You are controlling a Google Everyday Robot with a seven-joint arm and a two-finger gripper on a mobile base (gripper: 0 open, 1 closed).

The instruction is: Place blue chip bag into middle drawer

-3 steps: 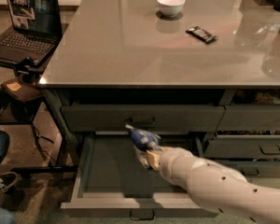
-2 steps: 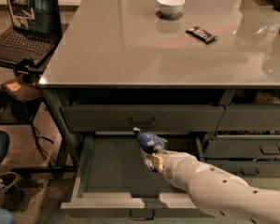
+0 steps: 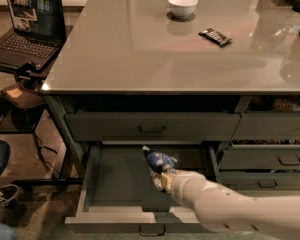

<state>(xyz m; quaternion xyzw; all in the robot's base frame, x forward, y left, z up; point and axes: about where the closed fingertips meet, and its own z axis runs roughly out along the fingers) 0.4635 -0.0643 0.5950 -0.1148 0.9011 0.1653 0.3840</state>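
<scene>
Claw (image 3: pixel 158 177) sits lower centre of frame, pinching the blue chip bag (image 3: pixel 160 161). Since a second ago I've brought it lower, over the tray of the open middle drawer (image 3: pixel 115 181). Not released yet; letting go should finish it.

My hand (image 3: pixel 159 178) is hanging inside the open middle drawer (image 3: pixel 115 184), toward its right half, gripping the blue chip bag (image 3: pixel 159 160), which is sitting just behind it. A closed drawer (image 3: pixel 152 126) is lying above my hand, under the desk (image 3: pixel 140 49). Far behind my hand, a bowl (image 3: pixel 182 5) and a wrapped bar (image 3: pixel 215 36) are resting on the desk, both slightly to my hand's right. A laptop (image 3: pixel 30 29) is standing well to the left.
</scene>
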